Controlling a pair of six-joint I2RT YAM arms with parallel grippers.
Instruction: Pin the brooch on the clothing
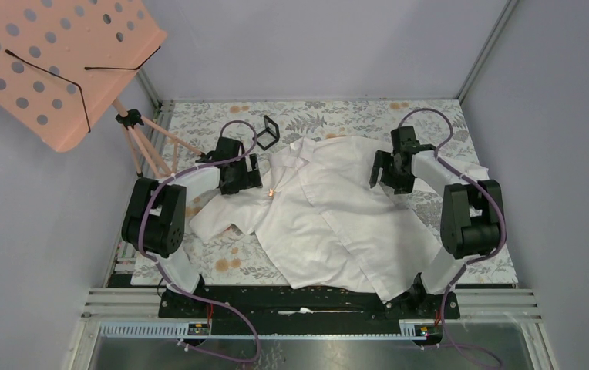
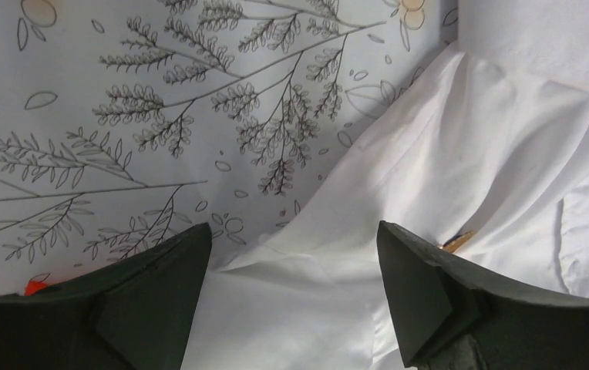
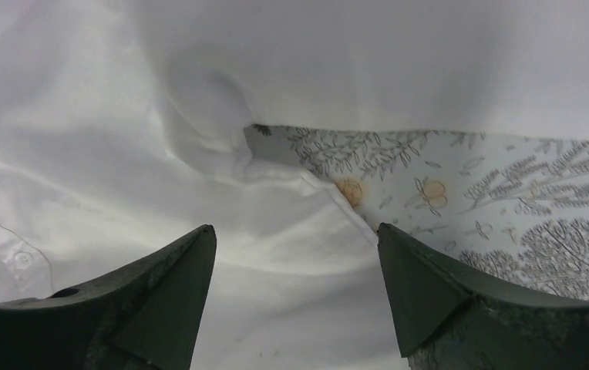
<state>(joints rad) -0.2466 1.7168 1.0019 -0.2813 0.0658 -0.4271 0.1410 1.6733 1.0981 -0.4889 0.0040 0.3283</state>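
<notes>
Left gripper (image 2: 294, 231) and right gripper (image 3: 295, 231) hover with jaws spread and empty over the shirt (image 1: 330, 223) on the counter (image 1: 430, 116), the brooch (image 1: 271, 192) apparently sitting on its front near the collar, so pinning looks done and next comes lifting clear without snagging cloth.

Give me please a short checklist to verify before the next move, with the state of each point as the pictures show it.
1. Left gripper open, holding nothing: ok.
2. Right gripper open, holding nothing: ok.
3. Shirt spread on the table, front up: ok.
4. Brooch in view: only a small glint on the shirt beside the left gripper; cannot tell.
5. Brooch pinned through the fabric: cannot tell.
</notes>
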